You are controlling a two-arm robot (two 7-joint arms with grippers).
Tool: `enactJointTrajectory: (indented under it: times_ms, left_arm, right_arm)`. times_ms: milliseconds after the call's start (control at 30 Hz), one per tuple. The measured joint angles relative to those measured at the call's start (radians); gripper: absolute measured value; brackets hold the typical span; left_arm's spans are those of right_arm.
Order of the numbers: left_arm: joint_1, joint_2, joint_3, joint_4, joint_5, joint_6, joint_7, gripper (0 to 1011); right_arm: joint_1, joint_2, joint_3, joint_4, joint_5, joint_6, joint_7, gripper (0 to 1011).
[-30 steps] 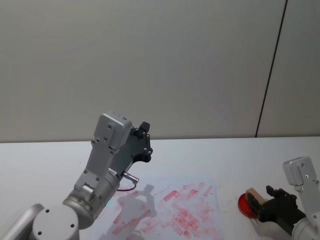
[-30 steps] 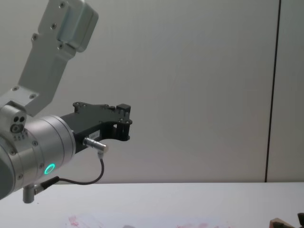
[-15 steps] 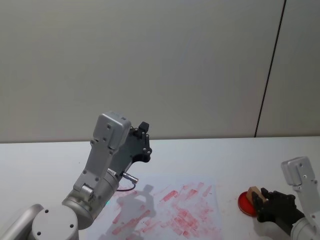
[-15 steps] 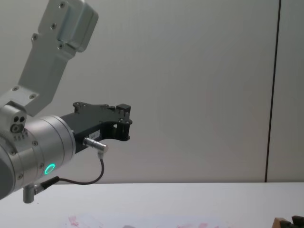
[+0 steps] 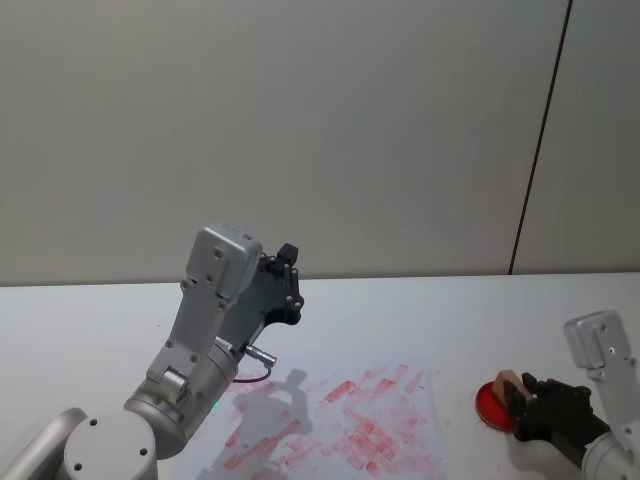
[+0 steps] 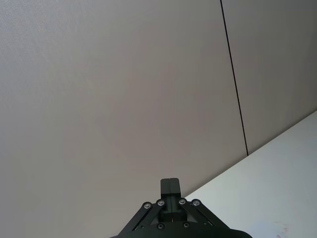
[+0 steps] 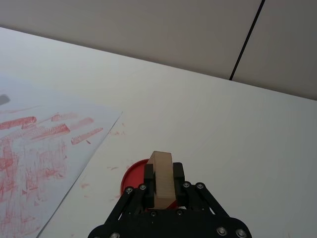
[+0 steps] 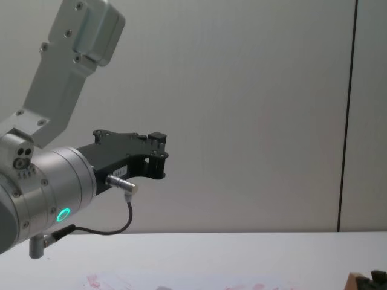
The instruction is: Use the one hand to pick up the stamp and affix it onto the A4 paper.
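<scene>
At the table's right, my right gripper (image 5: 518, 398) is shut on the stamp (image 5: 507, 384), a small light-brown wooden block. The right wrist view shows the stamp (image 7: 161, 177) upright between the dark fingers (image 7: 148, 173), over a round red ink pad (image 7: 132, 179). The A4 paper (image 5: 400, 372) lies flat to the left of the pad, covered in pinkish-red smudges, and shows again as the paper (image 7: 34, 148) in the wrist view. My left gripper (image 5: 288, 256) is raised well above the table, shut and holding nothing.
The red ink pad (image 5: 489, 405) sits on the white table (image 5: 470, 310) between the paper's right edge and my right arm. A grey wall with a dark vertical seam (image 5: 540, 140) stands behind the table.
My right gripper has closed on the stamp over the ink pad. The left arm has not moved.
</scene>
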State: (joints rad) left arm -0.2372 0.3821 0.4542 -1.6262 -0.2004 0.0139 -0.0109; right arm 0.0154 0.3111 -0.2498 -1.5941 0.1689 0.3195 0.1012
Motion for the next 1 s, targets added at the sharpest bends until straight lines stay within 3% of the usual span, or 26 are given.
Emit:
enactJointTrajectory:
  times_ms: [467,1000]
  left_arm:
    - [0.000,0.000,0.000,0.000,0.000,0.000,0.000,0]
    - [0.000,0.000,0.000,0.000,0.000,0.000,0.000,0]
  right_arm:
    - [0.007,0.004,0.012,-0.014,0.009,-0.026,0.010,218]
    - [-0.002,0.017,0.014,-0.018,-0.020,0.000,0.045,219]
